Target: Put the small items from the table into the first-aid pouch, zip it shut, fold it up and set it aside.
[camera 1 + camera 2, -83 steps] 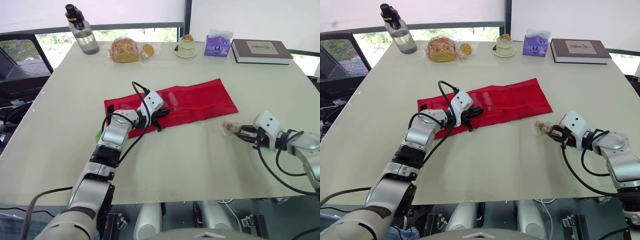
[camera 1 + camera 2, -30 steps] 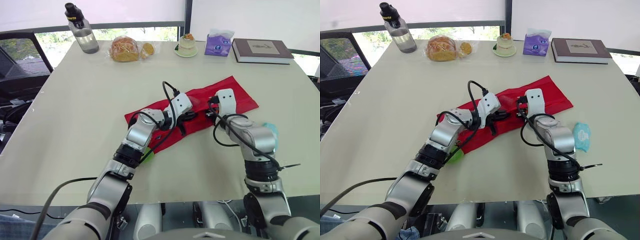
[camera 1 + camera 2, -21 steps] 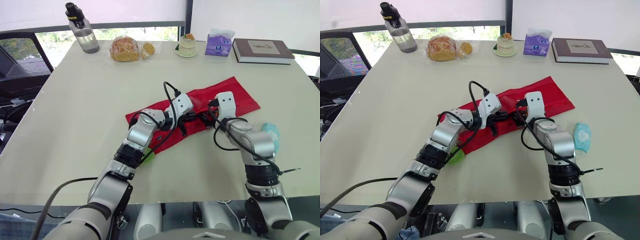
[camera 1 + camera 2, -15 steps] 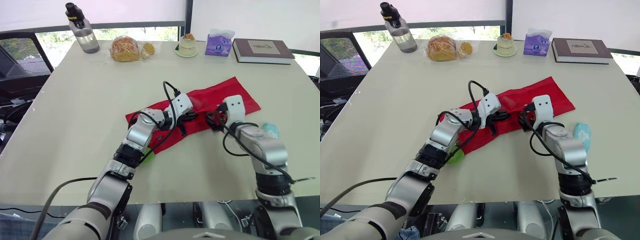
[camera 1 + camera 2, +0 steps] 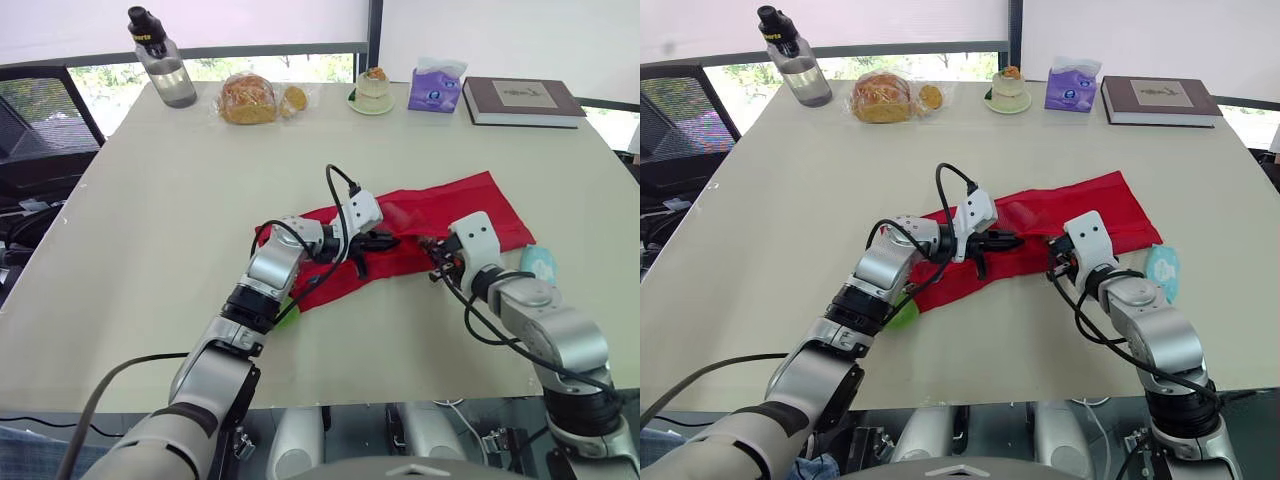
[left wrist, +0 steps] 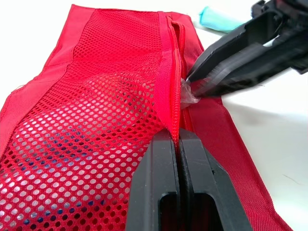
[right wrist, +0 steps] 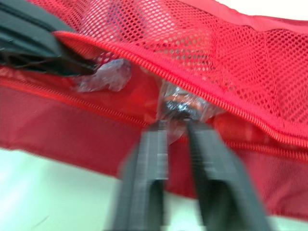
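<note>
- Since your right gripper (image 5: 437, 262) has carried the clear-wrapped item (image 7: 179, 103) from near the right edge of the table (image 5: 150, 200) to the red pouch (image 5: 440, 215), its fingers now pinch the wrapper at the open zipper mouth. Insertion looks half done.
- The red pouch has slid toward that right edge and lies slanted across the table's middle.
- Your left gripper (image 6: 175, 139) has its fingers pressed together on the upper zipper lip, lifting it.
- The red pouch is flat cloth with a holey mesh front and a ribbed zipper. The wrapper is crinkly and glossy around a dark lump.
- A teal packet (image 5: 538, 262) by the right edge and a green item (image 5: 903, 314) toward the front edge wait outside.
</note>
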